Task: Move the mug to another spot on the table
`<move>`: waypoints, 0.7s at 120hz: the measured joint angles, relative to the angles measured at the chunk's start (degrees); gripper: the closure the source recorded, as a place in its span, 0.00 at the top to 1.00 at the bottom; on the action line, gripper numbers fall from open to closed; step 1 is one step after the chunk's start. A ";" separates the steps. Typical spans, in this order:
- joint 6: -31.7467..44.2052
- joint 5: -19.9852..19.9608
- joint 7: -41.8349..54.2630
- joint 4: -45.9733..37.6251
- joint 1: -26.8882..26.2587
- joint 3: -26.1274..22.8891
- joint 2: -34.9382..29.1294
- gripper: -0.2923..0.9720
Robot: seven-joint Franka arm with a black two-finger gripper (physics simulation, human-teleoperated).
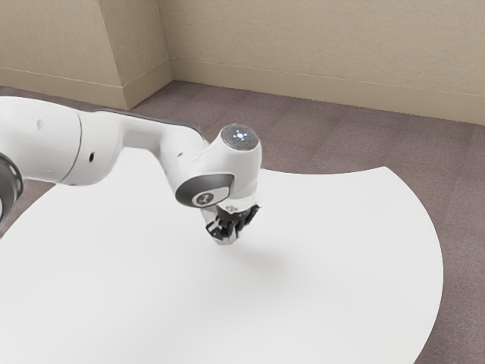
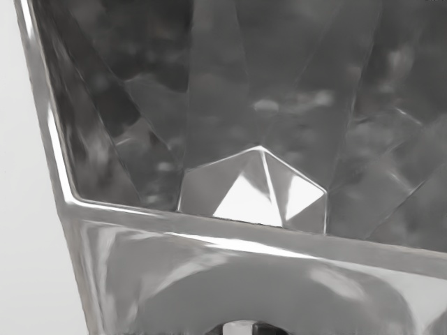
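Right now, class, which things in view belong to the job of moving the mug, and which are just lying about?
Belong to the job:
- mug, close under the hand
- table, where the mug gets its new spot

Just there:
- floor
- wall

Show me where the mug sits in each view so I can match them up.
Exterior view: the mug is a small pale shape in the gripper, over the middle of the table.
Wrist view: the mug is seen close up, its shiny faceted inside and rim just under the hand.
Shared landmark: the white table, which shows as a pale strip beside the mug in the wrist view.
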 joint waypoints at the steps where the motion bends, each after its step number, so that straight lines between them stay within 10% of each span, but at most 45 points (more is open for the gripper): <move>1: 0.01 0.09 0.00 -0.27 0.00 0.05 -0.18 0.20; 84: 2.32 3.84 -0.09 -8.83 0.03 5.12 -4.83 0.20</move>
